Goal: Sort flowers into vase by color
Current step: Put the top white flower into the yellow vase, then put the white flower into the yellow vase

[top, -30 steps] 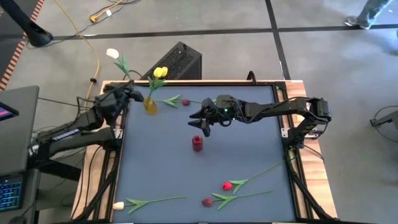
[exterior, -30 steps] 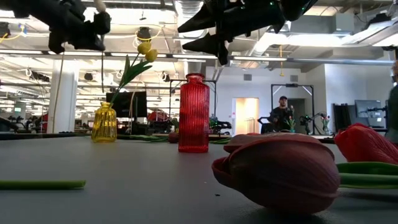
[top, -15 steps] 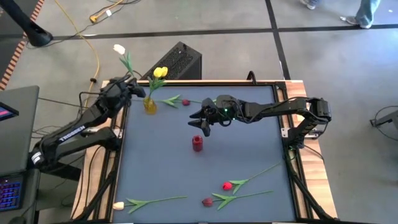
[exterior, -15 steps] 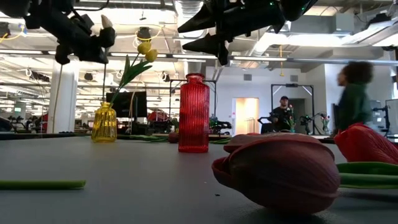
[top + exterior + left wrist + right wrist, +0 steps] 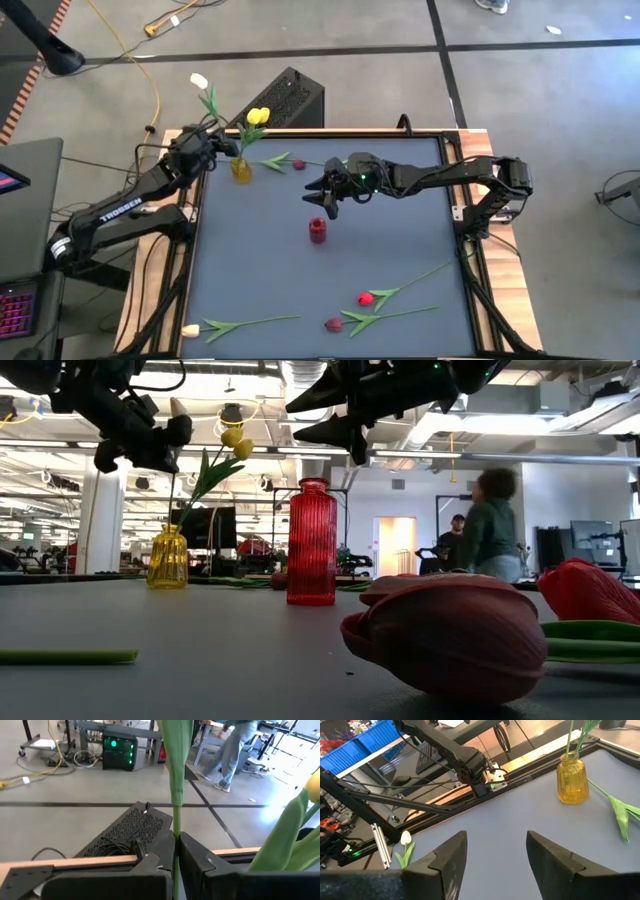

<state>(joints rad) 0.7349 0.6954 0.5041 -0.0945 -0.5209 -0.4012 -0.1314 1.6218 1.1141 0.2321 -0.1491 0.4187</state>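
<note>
- Two dark arms reach over a grey table (image 5: 400,250).
- Right gripper (image 5: 322,199) hovers near centre, fingers spread with nothing between them, just above a red vase (image 5: 318,231).
- Left gripper (image 5: 205,138) sits at 11 o'clock, fingers pinched on a cream tulip (image 5: 199,81) by its stem, head raised past the table's far edge.
- Yellow vase (image 5: 241,168), just beside that gripper, holds two yellow tulips (image 5: 258,117).
- Red tulip (image 5: 366,298) and maroon tulip (image 5: 334,324) lie at 6 o'clock.
- Another cream tulip (image 5: 190,330) lies at 7 o'clock.
- Another maroon tulip (image 5: 298,164) lies at 12 o'clock.
</note>
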